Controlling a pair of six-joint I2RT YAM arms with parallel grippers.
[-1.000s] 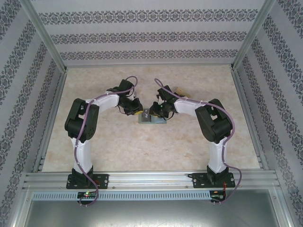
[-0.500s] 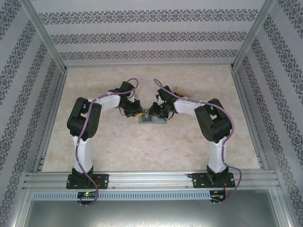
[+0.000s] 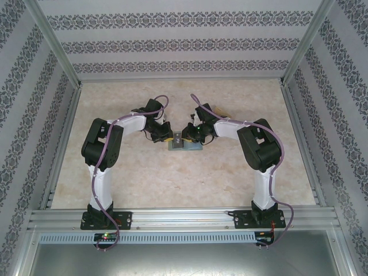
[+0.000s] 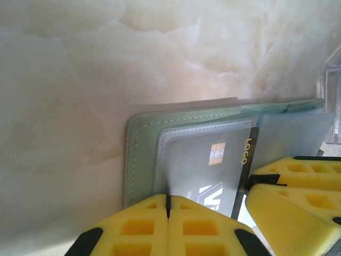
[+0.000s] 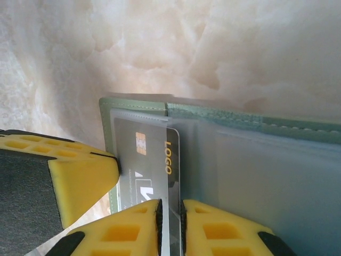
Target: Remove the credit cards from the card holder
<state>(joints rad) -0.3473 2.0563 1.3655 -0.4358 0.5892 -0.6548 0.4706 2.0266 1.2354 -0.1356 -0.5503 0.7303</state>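
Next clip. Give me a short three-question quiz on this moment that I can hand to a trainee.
1. True or false: the card holder lies open on the table.
2. Which word is printed in gold on the dark card? A) LOGO B) BANK C) PAY
3. Which gripper has that card's edge between its fingers?
Key: 1 true; 2 A; 3 the right gripper.
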